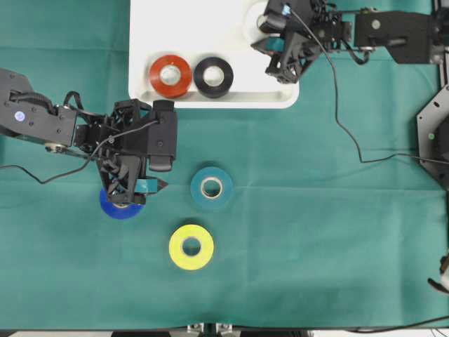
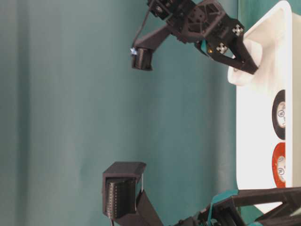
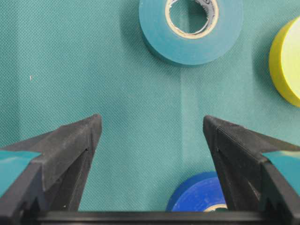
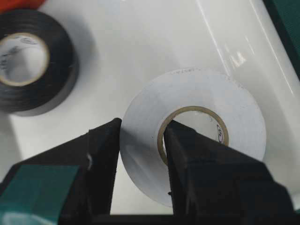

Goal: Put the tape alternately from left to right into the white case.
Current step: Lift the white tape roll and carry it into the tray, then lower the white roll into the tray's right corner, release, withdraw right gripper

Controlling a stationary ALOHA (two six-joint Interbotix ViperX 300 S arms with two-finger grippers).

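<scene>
The white case [image 1: 147, 28] lies at the top centre, with a red-orange roll [image 1: 170, 75] and a black roll [image 1: 214, 76] side by side along its near rim. My right gripper [image 4: 143, 126] hangs over the case's right end, shut on the white roll [image 4: 197, 89]: one finger is in the core and the other is on the outer wall. My left gripper [image 3: 152, 122] is open above the cloth with nothing between its fingers. The blue roll [image 3: 197, 197] lies partly under its right finger. The teal roll [image 1: 211, 187] and the yellow roll [image 1: 191, 246] lie loose on the cloth.
A green cloth [image 1: 316, 232] covers the table. A black cable [image 1: 351, 140] trails from the right arm across the cloth right of the case. In the table-level view the case's rim [image 2: 254, 117] stands between the two arms.
</scene>
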